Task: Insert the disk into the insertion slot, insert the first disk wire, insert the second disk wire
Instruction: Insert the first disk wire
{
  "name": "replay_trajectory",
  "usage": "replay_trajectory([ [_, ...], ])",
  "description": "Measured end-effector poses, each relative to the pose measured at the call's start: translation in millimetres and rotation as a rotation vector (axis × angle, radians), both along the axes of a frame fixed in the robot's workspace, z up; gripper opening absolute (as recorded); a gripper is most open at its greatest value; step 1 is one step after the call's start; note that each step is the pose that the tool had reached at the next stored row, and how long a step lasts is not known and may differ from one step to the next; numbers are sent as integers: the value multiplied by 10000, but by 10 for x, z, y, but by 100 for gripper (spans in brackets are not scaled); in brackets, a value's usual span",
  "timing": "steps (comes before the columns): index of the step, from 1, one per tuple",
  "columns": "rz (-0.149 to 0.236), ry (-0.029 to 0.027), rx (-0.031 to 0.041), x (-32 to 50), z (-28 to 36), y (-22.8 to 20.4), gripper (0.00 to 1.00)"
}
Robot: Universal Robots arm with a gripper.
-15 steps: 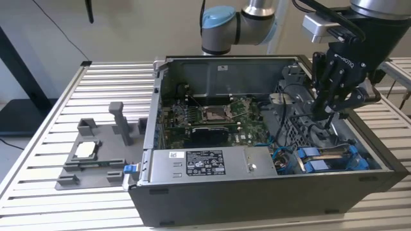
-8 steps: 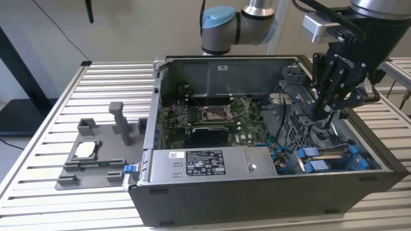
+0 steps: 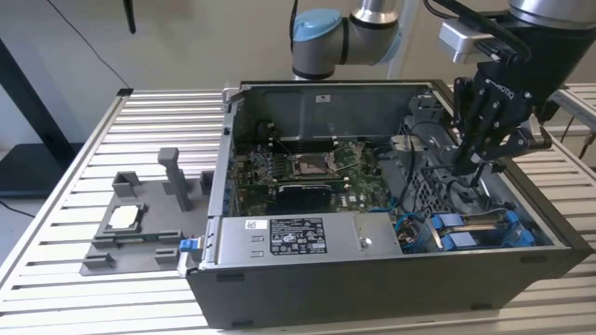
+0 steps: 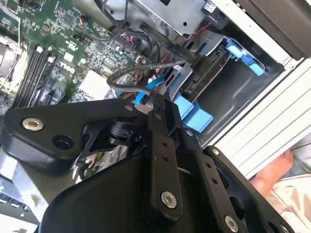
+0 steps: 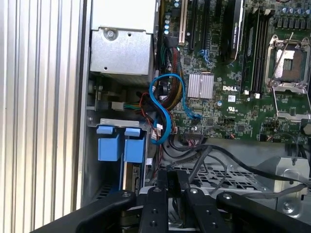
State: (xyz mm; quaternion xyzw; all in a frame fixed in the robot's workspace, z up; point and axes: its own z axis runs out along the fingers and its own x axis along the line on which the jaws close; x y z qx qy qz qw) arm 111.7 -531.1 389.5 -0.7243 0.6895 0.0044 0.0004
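Disk [image 4: 204, 77] looks seated in the insertion slot [image 5: 109, 143]; my gripper [image 5: 172, 175], pinched nearly closed among the wires [image 5: 163, 109], may hold one, I can't tell.

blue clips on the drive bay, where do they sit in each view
Exterior view: the blue clips sit low at the exterior view's right, inside the case.
Second wrist view: blue clips just past the blue cable.
First wrist view: blue clips beside the looped blue cable.
Shared landmark: the green motherboard.
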Motion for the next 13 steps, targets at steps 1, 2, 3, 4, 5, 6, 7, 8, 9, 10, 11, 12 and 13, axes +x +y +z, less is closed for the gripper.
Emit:
replay_trajectory([
  [1, 0, 0, 0, 1, -1, -6, 19],
  [2, 0, 0, 0, 2, -2, -12, 19],
  [3, 0, 0, 0, 3, -2, -19, 19],
  [4, 0, 0, 0, 4, -3, -26, 19],
  [5, 0, 0, -1, 5, -3, -34, 19],
  [6, 1, 0, 0, 7, -4, -40, 19],
  [7, 0, 0, 0, 8, -5, -48, 19],
  [8, 1, 0, 0, 10, -6, -55, 19],
  [9, 0, 0, 2, 11, -8, -61, 19],
  [10, 1, 0, 1, 14, -9, -69, 19],
  [11, 1, 0, 1, 16, -10, -76, 19],
  [12, 2, 0, 0, 19, -11, -84, 19],
  [13, 1, 0, 0, 22, -12, -92, 19],
])
